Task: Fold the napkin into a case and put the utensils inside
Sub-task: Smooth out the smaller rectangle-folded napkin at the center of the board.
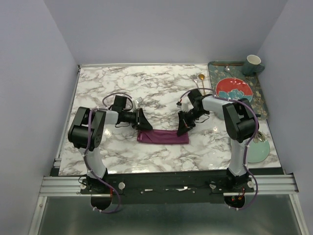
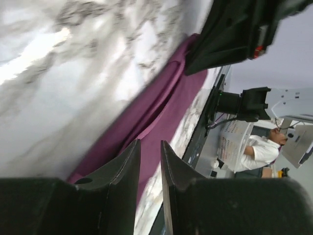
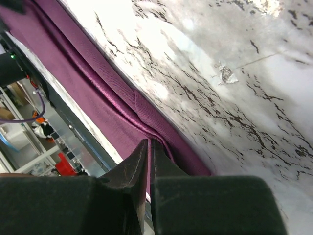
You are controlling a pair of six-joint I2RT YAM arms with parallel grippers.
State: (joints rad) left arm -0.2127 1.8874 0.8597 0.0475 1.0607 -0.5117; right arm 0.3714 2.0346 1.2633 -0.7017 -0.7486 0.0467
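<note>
- Right gripper (image 3: 149, 143) pinches the napkin (image 3: 93, 93) at its fold, lower centre; we should hold it taut.
- Left gripper (image 2: 149, 147), jaws narrowly parted, must bite the edge squarely.

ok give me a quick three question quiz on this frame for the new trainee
1. True or false: the napkin lies spread out as a full square.
2. The right gripper is at which part of the napkin? A) its right end B) its left end C) its middle
3. Where do the utensils lie?

Key: 1 false, it is folded into a narrow strip. 2 A. 3 On the far side of the table, just left of the tray, not in the napkin.
</note>
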